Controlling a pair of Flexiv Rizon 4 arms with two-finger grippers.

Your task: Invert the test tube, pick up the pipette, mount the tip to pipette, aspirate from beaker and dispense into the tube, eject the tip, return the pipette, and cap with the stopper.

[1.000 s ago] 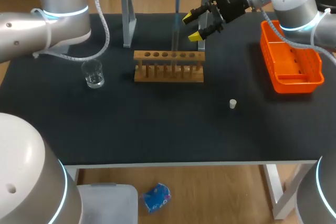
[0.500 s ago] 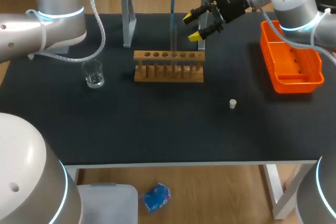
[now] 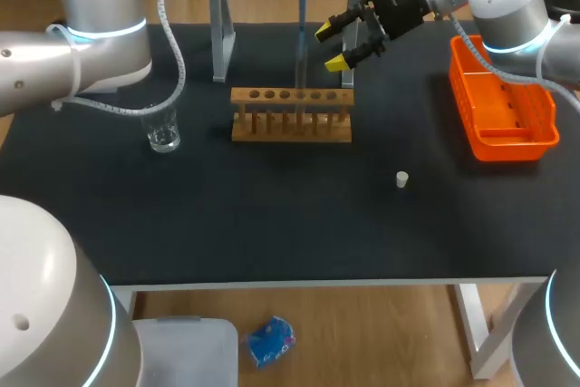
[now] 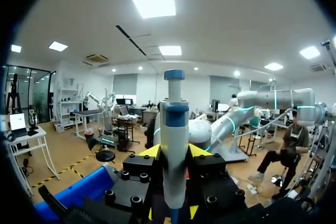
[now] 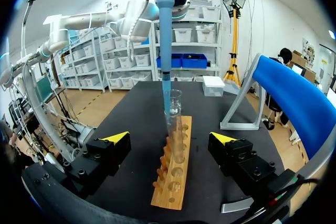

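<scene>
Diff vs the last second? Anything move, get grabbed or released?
The left arm shifted slightly, carrying the held pipette a touch toward the view's left above the rack. Nothing was grabbed or released. The right gripper, beaker, stopper and orange bin stayed put.

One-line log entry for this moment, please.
left claw: shut on pipette | pipette: end at test tube mouth | right claw: open, near rack | stopper: on table
</scene>
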